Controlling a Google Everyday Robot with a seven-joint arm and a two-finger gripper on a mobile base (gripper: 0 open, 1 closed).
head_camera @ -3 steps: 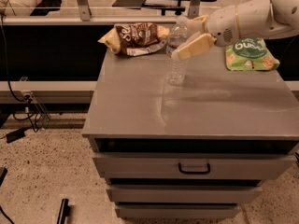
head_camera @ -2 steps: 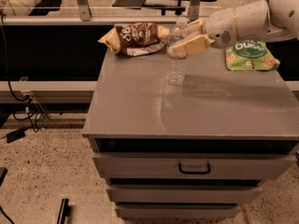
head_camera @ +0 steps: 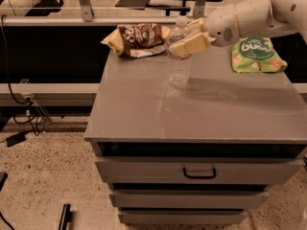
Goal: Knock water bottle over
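Gripper (head_camera: pixel 182 35): reaches in from the right at the level of the bottle's (head_camera: pixel 179 69) shoulder, its two pale fingers closed around the bottle. The near finger (head_camera: pixel 188 44) crosses the front of the bottle just under the cap, and the other sits behind. The high position appears deliberate, since a grip near the top makes a tall bottle easy to tip. The bottle stands upright toward the far middle of the cabinet top (head_camera: pixel 206 114), not yet knocked over. The brown bag (head_camera: pixel 139 37) lies just beside it to the far left and the green bag (head_camera: pixel 254 54) lies well apart at far right. Tipping toward the near side would avoid both bags.
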